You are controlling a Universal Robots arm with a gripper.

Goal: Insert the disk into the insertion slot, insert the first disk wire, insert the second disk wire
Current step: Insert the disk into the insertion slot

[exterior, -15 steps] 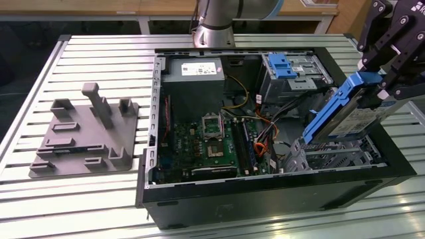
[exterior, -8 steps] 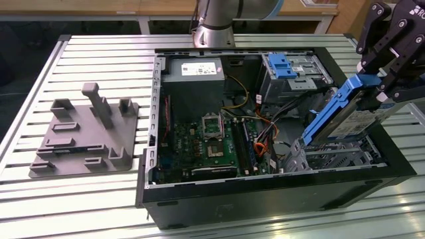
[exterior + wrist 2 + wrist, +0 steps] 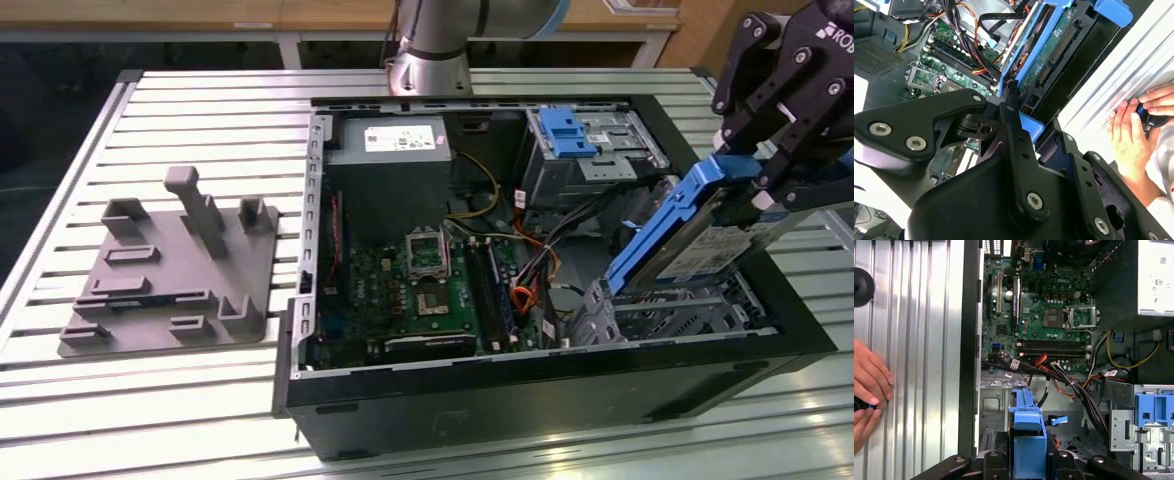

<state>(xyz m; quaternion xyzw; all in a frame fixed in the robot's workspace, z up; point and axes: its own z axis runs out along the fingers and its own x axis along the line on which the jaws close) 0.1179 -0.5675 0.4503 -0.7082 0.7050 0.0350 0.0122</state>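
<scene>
My gripper (image 3: 755,186) is shut on the disk (image 3: 683,238), a silver drive in a bright blue carrier. The disk hangs tilted, with its lower end just over the insertion slot (image 3: 674,312), the low silver bay in the open computer case's near corner on the exterior view's right. In the first wrist view the carrier (image 3: 1027,426) sits between my fingers above the bay's floor (image 3: 996,407). The second wrist view shows the disk's connector edge (image 3: 1055,56) beyond my gripper (image 3: 1030,126). A bundle of black and orange cables (image 3: 1074,385) lies beside the bay; I cannot tell which are the disk wires.
A taller grey cage with a blue latch (image 3: 574,135) stands behind the bay. The motherboard (image 3: 414,290) and power supply (image 3: 387,140) fill the case. A grey fixture plate (image 3: 174,270) lies at the exterior view's left. A person's hands (image 3: 869,385) rest on the table beside the case.
</scene>
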